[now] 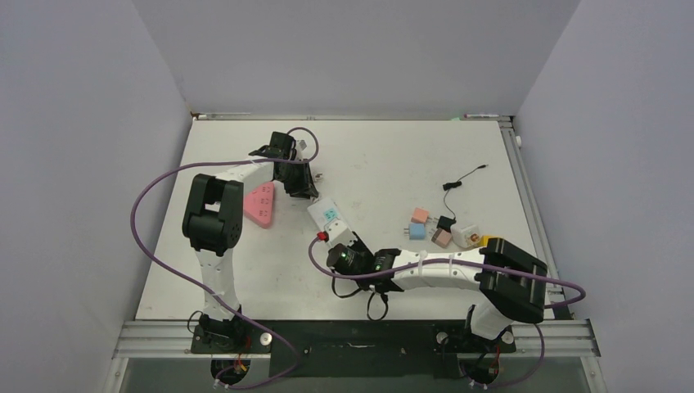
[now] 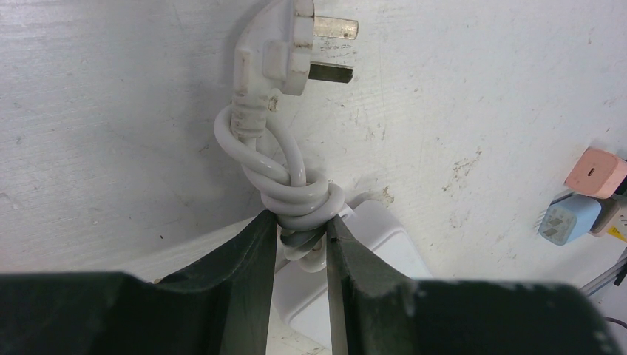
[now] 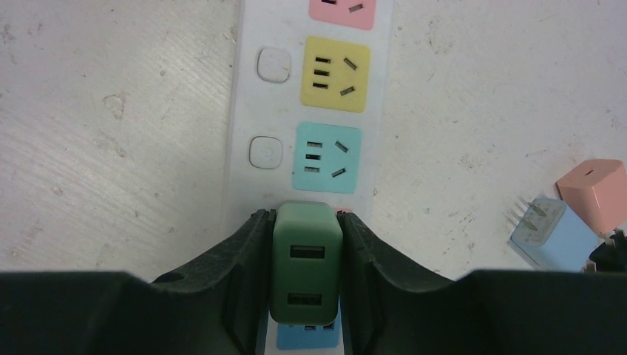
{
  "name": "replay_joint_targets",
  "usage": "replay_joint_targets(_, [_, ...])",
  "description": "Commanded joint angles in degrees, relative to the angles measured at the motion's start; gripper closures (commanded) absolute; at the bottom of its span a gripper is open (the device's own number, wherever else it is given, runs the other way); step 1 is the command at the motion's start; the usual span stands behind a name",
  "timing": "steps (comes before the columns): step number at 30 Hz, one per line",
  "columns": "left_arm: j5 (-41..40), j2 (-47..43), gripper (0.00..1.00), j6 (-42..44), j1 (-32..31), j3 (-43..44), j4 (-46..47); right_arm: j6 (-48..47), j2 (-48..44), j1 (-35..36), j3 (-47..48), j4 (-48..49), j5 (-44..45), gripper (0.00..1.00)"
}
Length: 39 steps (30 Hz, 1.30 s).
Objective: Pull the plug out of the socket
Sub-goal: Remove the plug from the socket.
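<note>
A white power strip lies mid-table with pink, yellow, cyan and blue sockets. My right gripper is shut on a dark green USB charger plug, a finger on each side. The plug stands over the pink socket between the cyan and blue ones; its prongs are hidden. My left gripper is shut on the strip's bundled white cable at the strip's far end. The cable's own white three-pin plug lies loose on the table.
A pink triangular object lies left of the strip. Several loose chargers, pink, blue and others, sit to the right, with a thin black cable behind them. White walls enclose the table.
</note>
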Motion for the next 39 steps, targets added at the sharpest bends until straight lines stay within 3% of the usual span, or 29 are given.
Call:
replay_joint_targets(1, [-6.4,1.7,1.0,2.5,1.4,0.6,0.0,-0.5,-1.1,-0.6,0.5,0.7,-5.7,0.95])
replay_joint_targets(16, [-6.2,1.4,1.0,2.5,1.4,0.7,-0.1,0.4,-7.1,-15.3,-5.8,8.3,-34.6,0.95])
replay_joint_targets(26, [-6.0,1.3,1.0,2.5,1.4,0.6,0.1,0.8,-5.9,-22.3,-7.7,10.9,-46.5,0.95])
replay_joint_targets(33, [-6.0,1.4,1.0,2.4,1.6,0.6,0.0,1.4,-6.1,-23.4,-8.6,11.9,-47.1,0.95])
replay_joint_targets(39, [-6.0,1.5,1.0,2.4,1.7,0.6,0.0,1.0,-8.3,-22.0,-8.7,10.0,-36.8,0.95])
